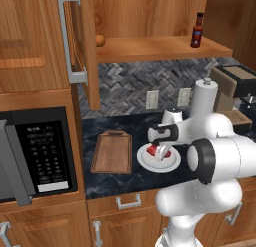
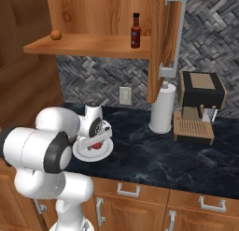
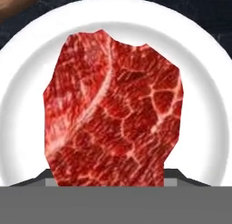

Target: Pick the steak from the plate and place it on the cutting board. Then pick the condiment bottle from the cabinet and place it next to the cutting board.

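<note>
Gripper (image 1: 161,152) lowered onto the plate (image 1: 172,164), which rests on the dark counter (image 1: 115,181) just right of the cutting board (image 1: 112,152); the 2 are close but not touching. The steak (image 3: 113,114) lies on the plate under the hand. Whether the claw is spread or closed on the meat cannot be told: the hand body covers the fingers in both base views, and the hand view shows only their tips, one on each side of the steak.

Left base view: shows the cutting board with its dark handle at the far end, the microwave (image 1: 40,153) to the left, and 2 wall outlets (image 1: 152,99). Right base view: the board is hidden behind the arm; this view shows a coffee machine (image 2: 198,106) and most of the paper-towel roll (image 2: 163,108). Hand view: shows the marbling of the steak and the plate rim around it.

The condiment bottle (image 2: 136,31) stands upright on the shelf of the open cabinet (image 2: 93,19), whose door (image 1: 82,41) carries a grey handle. A small round orange object (image 2: 56,35) sits at the shelf's other end. The bottle's label is too small to read; the microwave panel markings are illegible.
</note>
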